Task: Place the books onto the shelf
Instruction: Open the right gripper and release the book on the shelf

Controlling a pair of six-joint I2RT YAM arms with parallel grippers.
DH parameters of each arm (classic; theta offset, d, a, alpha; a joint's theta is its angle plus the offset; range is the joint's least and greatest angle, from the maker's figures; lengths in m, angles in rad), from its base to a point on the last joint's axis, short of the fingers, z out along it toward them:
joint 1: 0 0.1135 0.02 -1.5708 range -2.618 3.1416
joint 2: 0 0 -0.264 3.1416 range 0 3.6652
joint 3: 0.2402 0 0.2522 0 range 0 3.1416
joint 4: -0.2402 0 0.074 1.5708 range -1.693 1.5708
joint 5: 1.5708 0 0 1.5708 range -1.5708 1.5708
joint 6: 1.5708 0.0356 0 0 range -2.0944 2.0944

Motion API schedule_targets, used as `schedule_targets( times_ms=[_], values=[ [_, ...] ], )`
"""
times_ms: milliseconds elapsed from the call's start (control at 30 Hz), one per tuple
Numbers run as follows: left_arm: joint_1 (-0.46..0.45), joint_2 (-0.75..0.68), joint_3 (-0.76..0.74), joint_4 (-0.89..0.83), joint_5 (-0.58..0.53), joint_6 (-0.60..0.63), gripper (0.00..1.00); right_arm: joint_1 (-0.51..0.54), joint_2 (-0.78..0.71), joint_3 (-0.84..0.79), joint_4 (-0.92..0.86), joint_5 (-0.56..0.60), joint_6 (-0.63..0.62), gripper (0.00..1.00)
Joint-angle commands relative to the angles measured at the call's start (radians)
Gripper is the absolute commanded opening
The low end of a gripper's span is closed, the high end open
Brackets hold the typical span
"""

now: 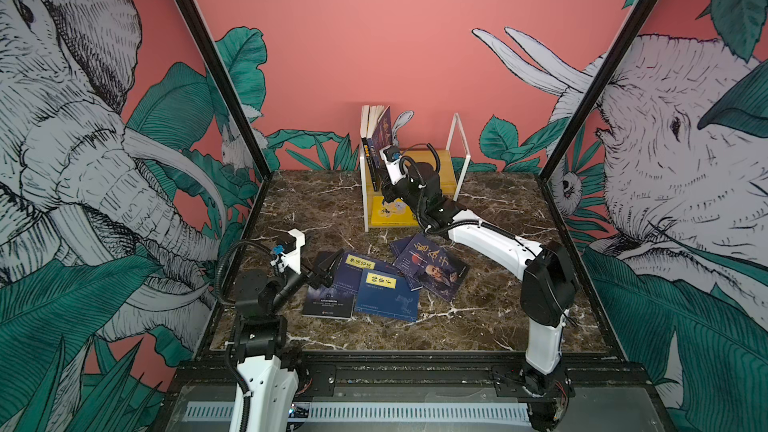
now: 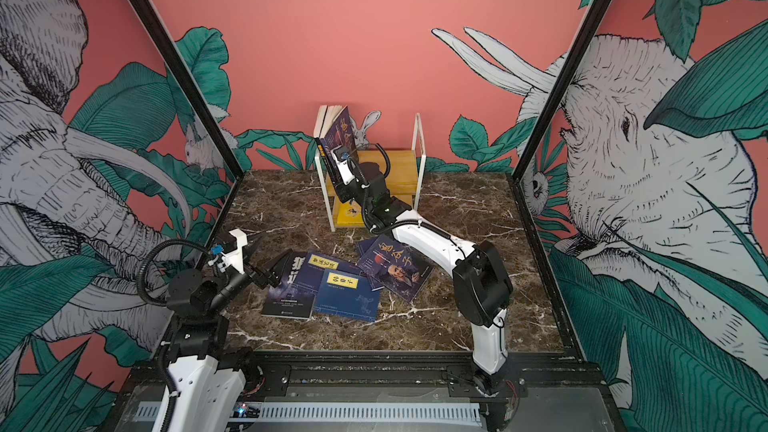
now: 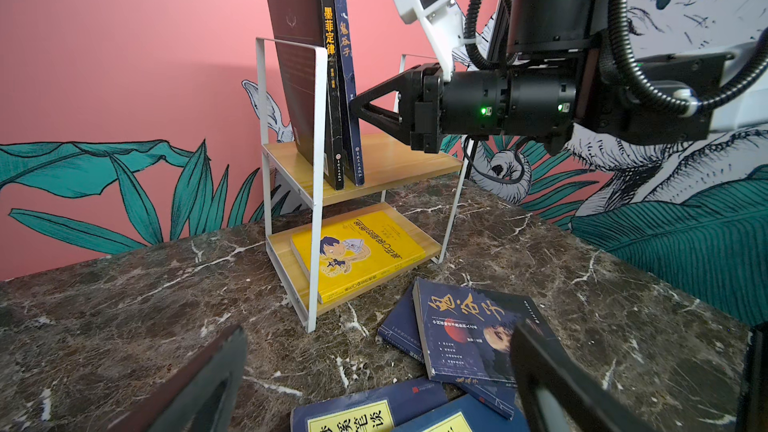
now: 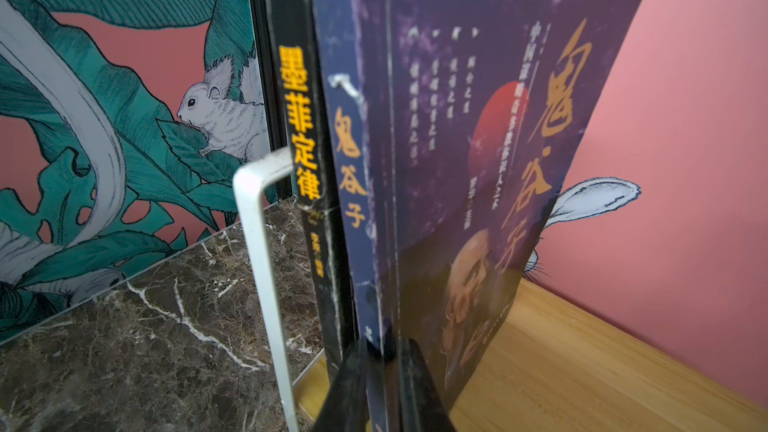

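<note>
The left pincer (image 2: 269,257) is wide open and empty. Just before it five books (image 2: 347,297) lie flat, the black book (image 2: 291,288) nearest. The right pincer (image 4: 384,342) is closed on a purple-blue book (image 4: 478,139), which stands on the upper board of the shelf (image 3: 399,162). So I judge that one of six is almost placed. The table (image 1: 498,305) is dark veined marble; the walls (image 1: 374,35) are pink with elephants.

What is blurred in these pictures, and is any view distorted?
Right wrist view: the right pincer and the lower cover of the purple-blue book it grips are soft, too close. Left wrist view: the fingers of the left pincer are blurred, the shelf is sharp. Both top views: the black frame posts lean apart upward, wide-lens perspective.
</note>
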Motion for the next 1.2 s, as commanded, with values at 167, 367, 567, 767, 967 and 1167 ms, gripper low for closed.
schedule_targets(
  times_ms=[167, 367, 567, 767, 967, 1167],
  values=[
    [-0.006, -0.007, 0.000, 0.020, 0.007, 0.003, 0.99, -0.011, -0.129, -0.125, 0.058, 0.063, -0.014, 0.17],
    [0.004, -0.005, 0.003, 0.013, 0.004, 0.002, 1.00, -0.024, -0.096, -0.106, 0.032, 0.267, -0.028, 0.00],
    [0.008, -0.003, 0.004, 0.007, 0.009, 0.002, 0.99, -0.046, 0.024, -0.045, 0.079, 0.425, -0.013, 0.00],
    [0.003, -0.008, -0.001, 0.021, 0.011, -0.006, 1.00, -0.073, 0.144, 0.076, 0.034, 0.397, 0.041, 0.00],
    [-0.003, -0.011, -0.006, 0.036, 0.007, -0.008, 1.00, -0.078, 0.233, 0.193, -0.053, 0.343, 0.059, 0.00],
    [-0.003, -0.010, -0.002, 0.026, 0.002, 0.001, 1.00, -0.091, 0.310, 0.296, -0.115, 0.308, 0.107, 0.00]
  ],
)
